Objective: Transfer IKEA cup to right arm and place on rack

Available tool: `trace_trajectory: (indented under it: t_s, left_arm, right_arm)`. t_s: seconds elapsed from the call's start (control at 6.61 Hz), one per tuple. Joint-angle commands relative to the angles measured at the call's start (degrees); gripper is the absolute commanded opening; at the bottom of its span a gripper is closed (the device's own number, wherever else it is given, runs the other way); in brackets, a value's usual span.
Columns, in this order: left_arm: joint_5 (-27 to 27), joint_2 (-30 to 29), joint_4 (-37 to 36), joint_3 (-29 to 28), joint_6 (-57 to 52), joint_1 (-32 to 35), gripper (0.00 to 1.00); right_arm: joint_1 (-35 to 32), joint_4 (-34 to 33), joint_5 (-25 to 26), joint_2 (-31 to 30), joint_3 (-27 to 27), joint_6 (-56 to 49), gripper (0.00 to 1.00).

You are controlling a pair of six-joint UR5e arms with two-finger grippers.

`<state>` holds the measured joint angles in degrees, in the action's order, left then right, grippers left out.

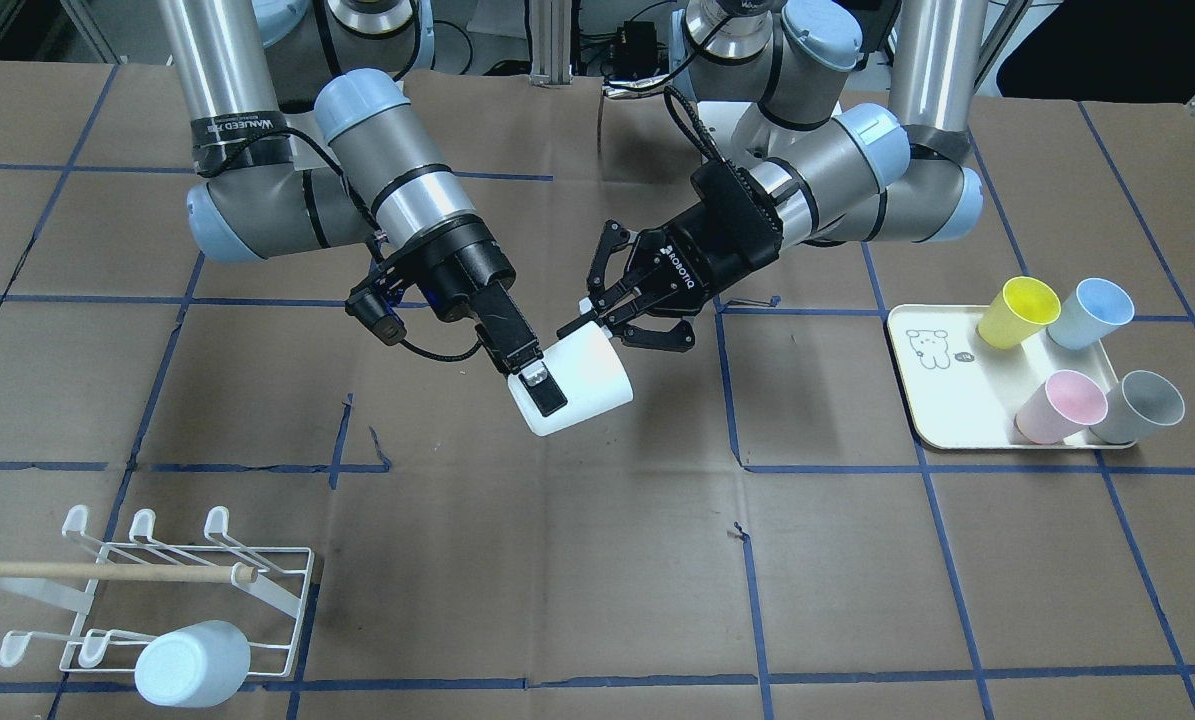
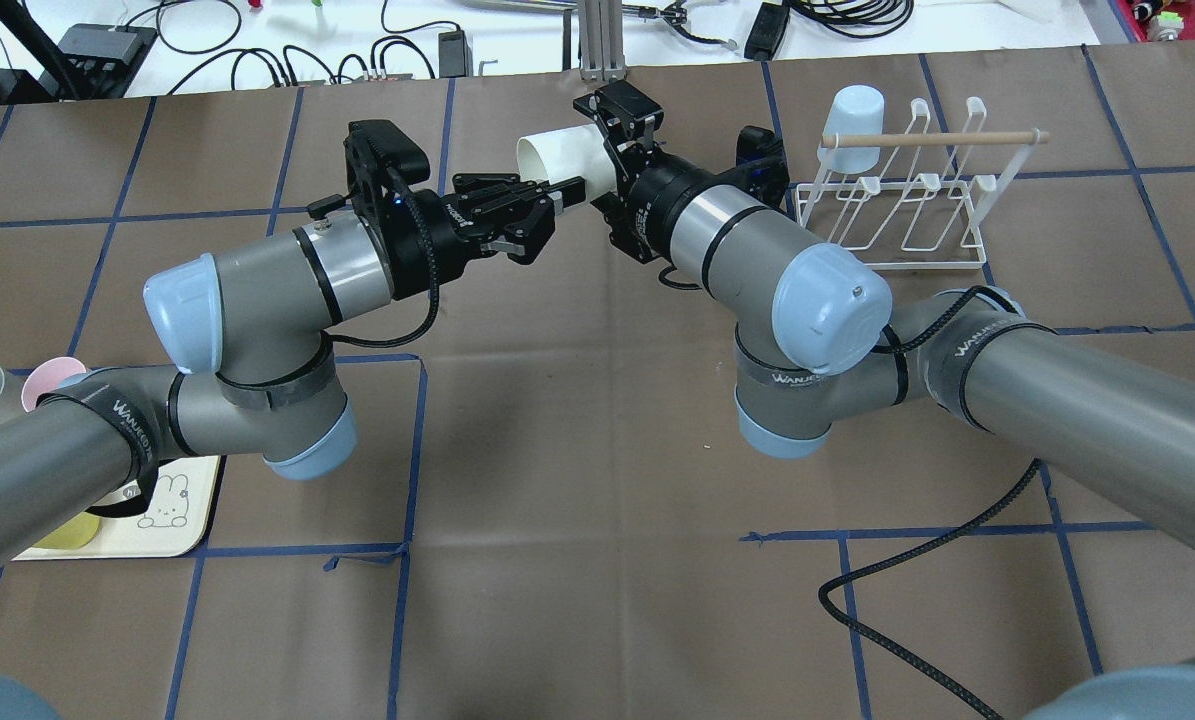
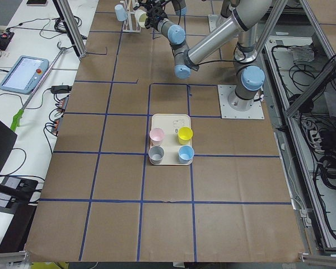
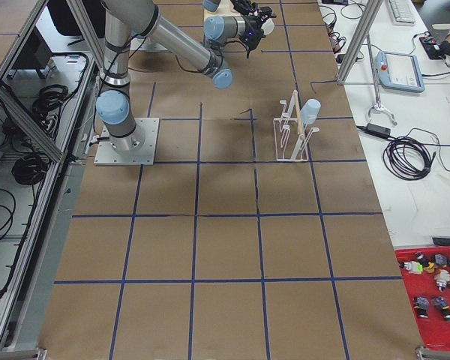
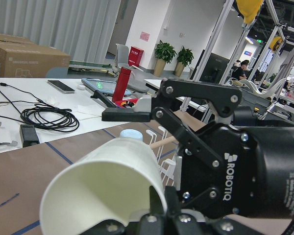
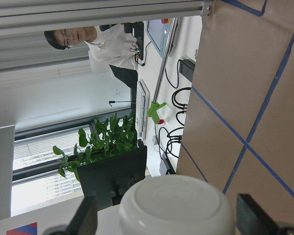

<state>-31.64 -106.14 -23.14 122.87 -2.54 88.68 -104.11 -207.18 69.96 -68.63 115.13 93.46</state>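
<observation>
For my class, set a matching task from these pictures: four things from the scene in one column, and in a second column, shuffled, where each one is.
Things:
1. white cup
2. pale blue cup
3. yellow cup
4. wooden rod

Places:
A. upside down on a prong of the rack
B. lying across the top of the rack
C. in the air between the left gripper and the right gripper
D. on the cream tray, next to a light blue cup

Pairs: 1-C, 2-A, 3-D, 4-B
</observation>
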Motion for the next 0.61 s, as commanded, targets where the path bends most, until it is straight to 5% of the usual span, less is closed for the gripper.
trace_trajectory:
  t_s: [0.0, 0.45]
  left_arm:
    - [0.0, 0.06, -0.07, 0.0, 0.17, 0.0, 0.05]
    - [-0.09, 0.14, -0.07, 0.0, 0.78, 0.0, 0.05]
  right_arm:
    - [-0.21, 0.37, 0.09, 0.16, -0.17, -0.2, 0.98]
    - [-0.13, 0.29, -0.09, 0.07, -0.26, -0.21, 0.7]
